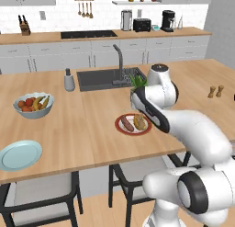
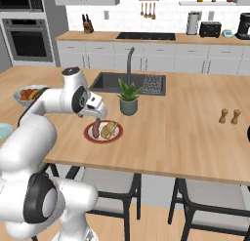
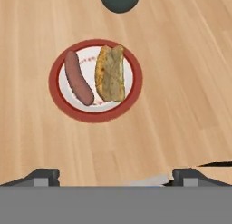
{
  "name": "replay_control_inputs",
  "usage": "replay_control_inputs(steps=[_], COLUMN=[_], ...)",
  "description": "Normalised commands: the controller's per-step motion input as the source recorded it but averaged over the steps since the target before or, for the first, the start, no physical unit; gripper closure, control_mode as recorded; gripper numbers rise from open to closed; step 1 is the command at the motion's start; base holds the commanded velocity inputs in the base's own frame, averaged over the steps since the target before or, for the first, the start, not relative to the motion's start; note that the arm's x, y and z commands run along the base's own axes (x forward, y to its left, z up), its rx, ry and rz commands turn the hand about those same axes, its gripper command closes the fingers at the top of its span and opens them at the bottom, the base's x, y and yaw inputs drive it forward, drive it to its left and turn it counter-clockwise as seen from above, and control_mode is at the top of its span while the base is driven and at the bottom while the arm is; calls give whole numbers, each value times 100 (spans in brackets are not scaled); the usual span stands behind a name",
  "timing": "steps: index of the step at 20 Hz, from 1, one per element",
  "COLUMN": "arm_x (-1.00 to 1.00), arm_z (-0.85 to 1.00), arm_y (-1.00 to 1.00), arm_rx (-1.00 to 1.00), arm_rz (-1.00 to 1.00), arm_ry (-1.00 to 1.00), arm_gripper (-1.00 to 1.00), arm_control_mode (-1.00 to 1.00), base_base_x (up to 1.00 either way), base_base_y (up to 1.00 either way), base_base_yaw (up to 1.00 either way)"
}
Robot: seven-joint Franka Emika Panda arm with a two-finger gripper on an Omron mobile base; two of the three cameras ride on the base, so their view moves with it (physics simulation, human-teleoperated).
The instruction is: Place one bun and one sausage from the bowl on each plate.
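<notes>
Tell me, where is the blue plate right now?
The blue plate sits at the near left edge of the wooden counter in the left base view, just in front of the fruit bowl and far left of the red-rimmed plate.

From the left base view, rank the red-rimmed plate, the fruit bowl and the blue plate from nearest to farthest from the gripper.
The gripper hangs over the counter.
1. Red-rimmed plate, right below it.
2. Fruit bowl, well off to the left.
3. Blue plate, farthest, at the counter's front left edge.
</notes>
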Motion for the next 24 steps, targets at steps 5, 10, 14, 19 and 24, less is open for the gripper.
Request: replay_control_inputs(steps=[5, 10, 14, 19, 24], arm_x=[-87, -82, -53, -25, -6], arm_z=[45, 34, 25, 13, 1], arm_y=[-10, -8, -18, -3, 0], arm_rx=[0, 0, 0, 0, 0], arm_rz=[13, 10, 0, -1, 0], arm_ry=[1, 1, 0, 1, 0], arm_gripper=[-100, -100, -100, -100, -100], arm_control_mode=[-100, -100, -100, -100, 100], base_base_x=[0, 0, 0, 0, -3], base_base_y=[0, 0, 0, 0, 0], base_base_yaw=[0, 0, 0, 0, 0])
